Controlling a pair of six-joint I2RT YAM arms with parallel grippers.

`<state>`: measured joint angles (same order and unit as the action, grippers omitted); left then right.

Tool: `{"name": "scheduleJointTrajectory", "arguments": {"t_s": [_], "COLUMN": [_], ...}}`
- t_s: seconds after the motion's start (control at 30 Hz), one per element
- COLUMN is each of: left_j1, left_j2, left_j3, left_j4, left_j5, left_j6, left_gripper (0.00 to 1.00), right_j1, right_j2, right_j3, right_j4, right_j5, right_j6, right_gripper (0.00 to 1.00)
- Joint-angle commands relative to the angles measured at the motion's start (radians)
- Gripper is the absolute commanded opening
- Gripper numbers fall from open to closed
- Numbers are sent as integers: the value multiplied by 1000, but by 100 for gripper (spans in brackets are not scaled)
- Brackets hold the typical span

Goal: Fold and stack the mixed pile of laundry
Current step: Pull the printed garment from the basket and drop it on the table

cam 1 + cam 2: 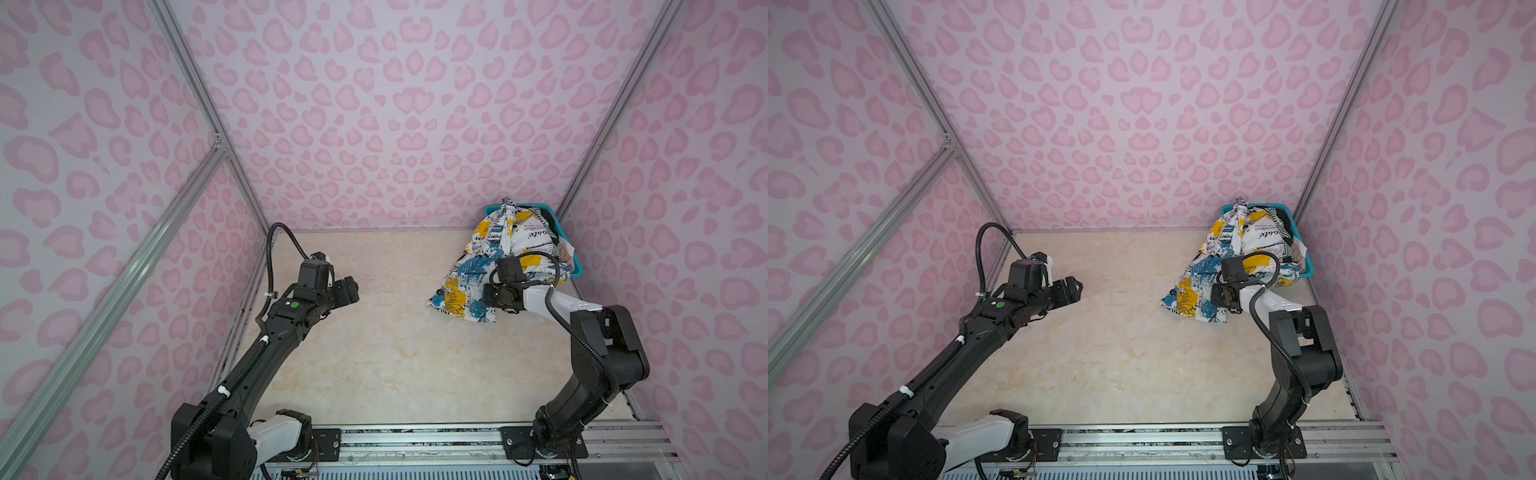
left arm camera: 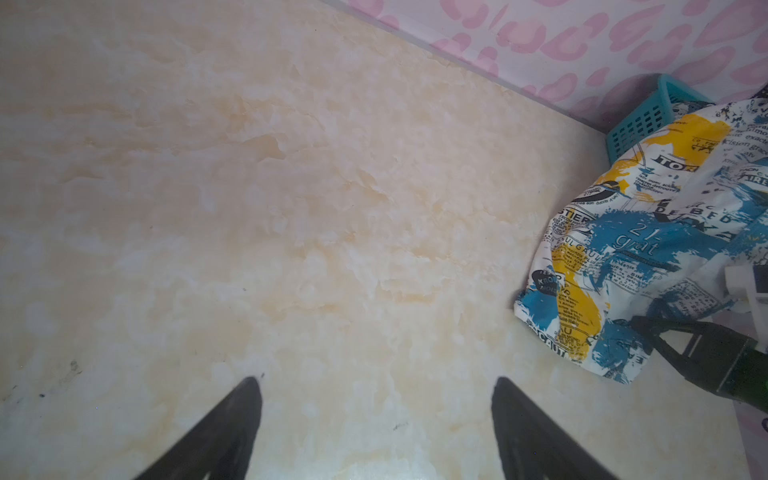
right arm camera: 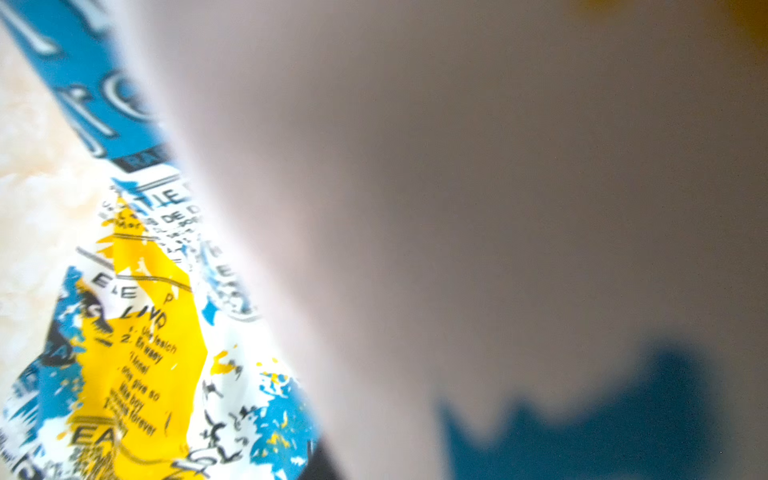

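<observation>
Both top views put the printed garment [image 1: 457,291] [image 1: 1192,291] at the far right of the table [image 1: 374,353]. It spills out of the teal basket [image 1: 536,205] in the back corner. Its long axis runs on a slant from the basket rim toward the near middle of the table, where the free hem lies flat on the marble surface. The right gripper [image 2: 648,328] is at that low end. In the left wrist view its jaws are drawn together to a point at the cloth's edge, apparently pinching a fold. The right wrist view is almost filled by blurred fabric right against the lens, which fits a grip but does not show the fingertips. The left gripper [image 1: 351,290] hangs over bare table well apart to the left, with its jaws spread wide and empty, aimed across at the hem. The right arm is clearly the nearer one, and any pull would most likely go along the garment's length, away from the basket and toward the open middle. Nothing lies between the left gripper and the hem. The upper part of the cloth is draped over the basket wall and over the rest of the pile, including a dark piece [image 1: 547,230] and a pale pink piece [image 1: 564,250]. A hard tug could drag those out or tip the basket.
</observation>
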<state>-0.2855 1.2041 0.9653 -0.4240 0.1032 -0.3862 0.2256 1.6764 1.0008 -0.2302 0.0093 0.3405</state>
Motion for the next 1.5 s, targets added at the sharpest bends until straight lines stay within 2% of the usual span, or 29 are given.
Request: {"name": "scheduleJointTrajectory", "arguments": {"t_s": [0.0, 0.17, 0.27, 0.37, 0.47, 0.6, 0.83, 1.03, 1.07, 1.13, 1.2, 1.33, 1.4, 1.47], "left_j1": [1, 1, 5, 10, 11, 19, 62, 137, 144, 155, 158, 157, 147, 109], "left_j2": [1, 2, -16, -22, -25, -57, -114, -144, -147, -147, -145, -138, -126, -105], "left_j3": [26, 78, 85, 111, 146, 162, 165, 161, 157, 147, 134, 85, 52, 21], "left_j4": [-30, -75, -73, -85, -131, -173, -237, -268, -268, -266, -255, -196, -147, -105], "left_j5": [-42, -109, -138, -129, -140, -175, -232, -200, -193, -175, -151, -42, 30, 48], "left_j6": [19, 32, -3, -18, -8, -20, -30, -25, -25, -26, -25, -14, -21, -32], "left_gripper": [89, 89, 89, 88, 88, 88, 88, 88, 88, 88, 88, 88, 88, 88], "right_j1": [32, 160, 288, 399, 468, 534, 669, 750, 751, 741, 717, 605, 500, 397], "right_j2": [-85, -241, -275, -280, -239, -165, 74, 259, 271, 269, 235, 110, 36, -28], "right_j3": [13, 217, 379, 463, 519, 485, 458, 555, 583, 598, 590, 503, 439, 361], "right_j4": [-11, -210, -318, -324, -326, -261, -101, -46, -54, -81, -112, -186, -239, -270], "right_j5": [-65, -69, -43, -49, -81, -133, -318, -387, -392, -384, -379, -364, -347, -289], "right_j6": [-75, -168, -213, -221, -186, -129, 1, 51, 48, 24, -6, -54, -58, -49], "right_gripper": [0, 0, 0, 0, 0, 0, 0, 1, 10, 35, 49, 65, 69, 69]}}
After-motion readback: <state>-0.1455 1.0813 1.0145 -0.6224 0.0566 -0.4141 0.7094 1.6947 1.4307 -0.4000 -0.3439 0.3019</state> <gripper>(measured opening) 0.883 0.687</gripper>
